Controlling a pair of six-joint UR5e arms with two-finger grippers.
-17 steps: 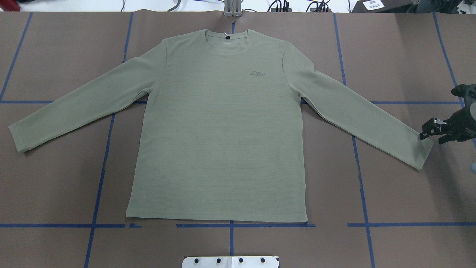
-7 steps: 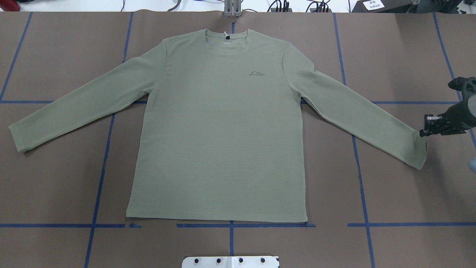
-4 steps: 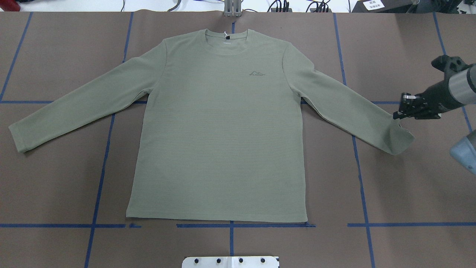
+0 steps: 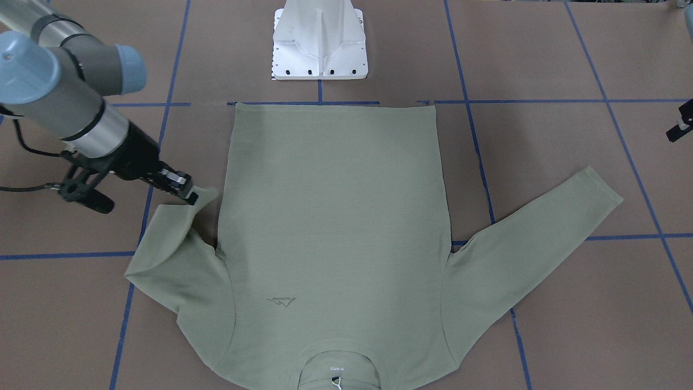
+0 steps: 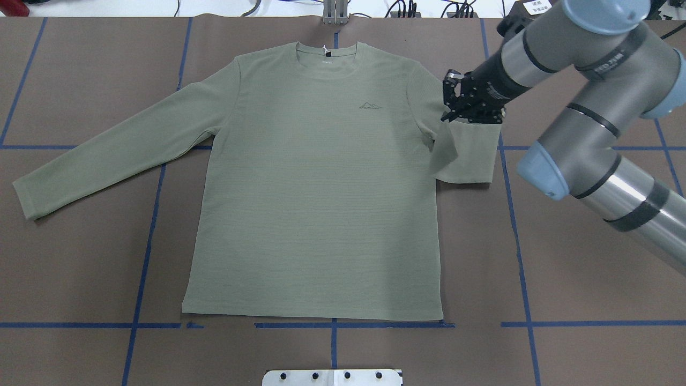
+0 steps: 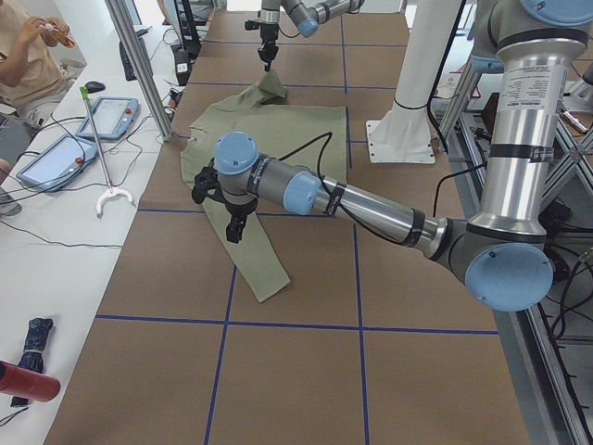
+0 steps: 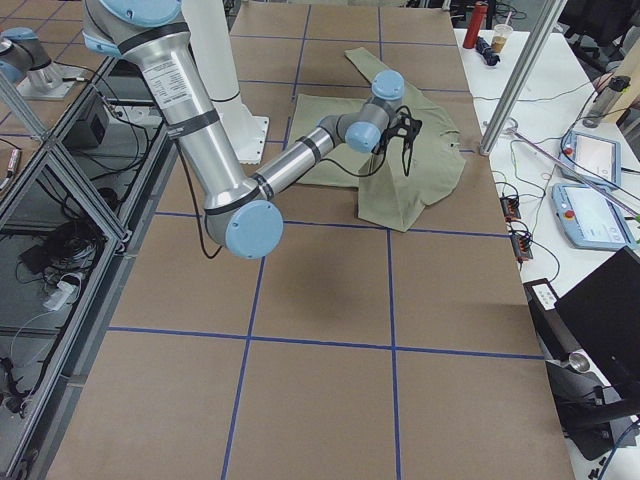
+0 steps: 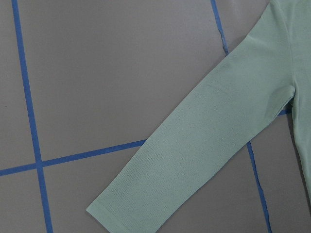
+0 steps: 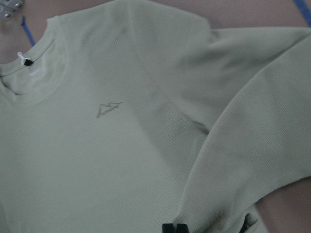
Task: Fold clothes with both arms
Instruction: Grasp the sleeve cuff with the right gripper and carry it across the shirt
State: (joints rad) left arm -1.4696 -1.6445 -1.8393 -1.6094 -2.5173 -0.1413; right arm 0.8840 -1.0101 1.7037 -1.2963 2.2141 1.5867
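The pale green shirt (image 5: 321, 203) lies flat, front up, on the brown table, collar toward the far edge. My right gripper (image 5: 470, 110) is shut on the cuff of the shirt's right-hand sleeve (image 5: 466, 155). It holds the cuff up beside the shoulder, so the sleeve hangs doubled back. The front-facing view shows the same grip (image 4: 188, 194). The other sleeve (image 5: 107, 150) lies straight and flat, and also fills the left wrist view (image 8: 209, 145). My left gripper (image 6: 233, 227) hovers above that sleeve; I cannot tell whether it is open or shut.
The white pedestal base (image 4: 319, 40) stands just beyond the shirt's hem. Blue tape lines (image 5: 144, 241) cross the table. A metal post (image 6: 139, 65), tablets (image 6: 56, 158) and a seated person (image 6: 28, 56) are along the side bench.
My right gripper closed on the right-hand cuff, lifted it and carried it inward toward the shoulder. The sleeve went from flat to doubled back.
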